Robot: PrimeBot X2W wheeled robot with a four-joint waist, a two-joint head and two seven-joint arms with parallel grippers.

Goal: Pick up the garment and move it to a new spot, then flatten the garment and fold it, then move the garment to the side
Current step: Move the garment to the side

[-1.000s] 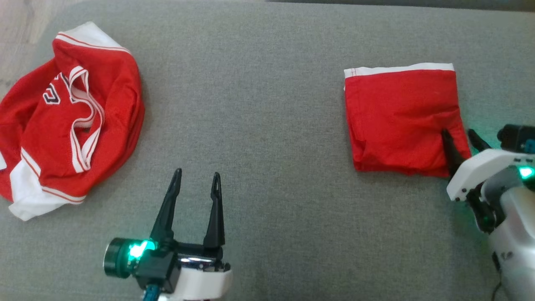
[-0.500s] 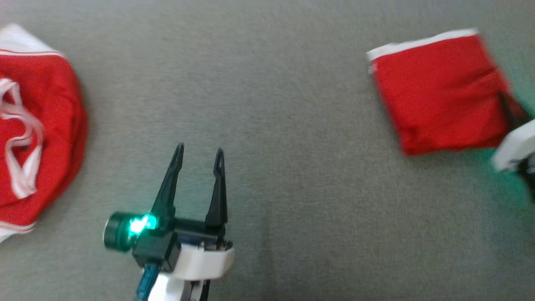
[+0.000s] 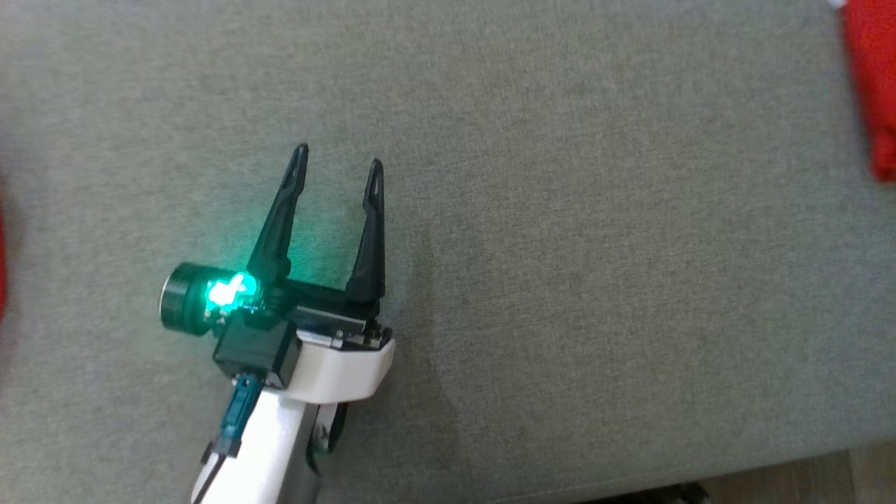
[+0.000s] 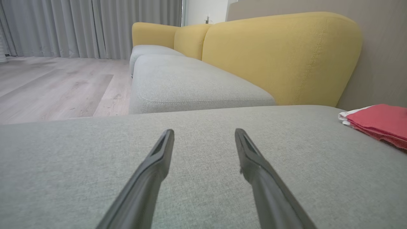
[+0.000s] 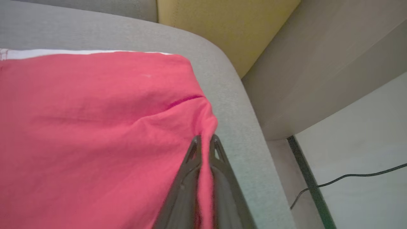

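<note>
My right gripper point(image 5: 205, 140) is clamped on a fold of the red garment point(image 5: 95, 127) at lower centre. The cloth spreads left across the grey cushion point(image 5: 232, 95). My left gripper point(image 3: 337, 155), fingers apart, hangs mid-left above bare cushion.

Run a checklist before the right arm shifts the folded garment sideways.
1. Grip: right gripper is shut on a corner of the folded garment. Ok.
2. Fold: the layers lie flat with the white hem straight, and there is only a pucker at the pinch. Ok.
3. Left gripper: open, empty, over bare seat, well apart from the garment. Ok.
4. Room to the side: the seat's rounded edge runs close beside the pinched corner, so probably little space is left. Not ok.
5. Cable: on the floor, off the seat. Ok.
</note>
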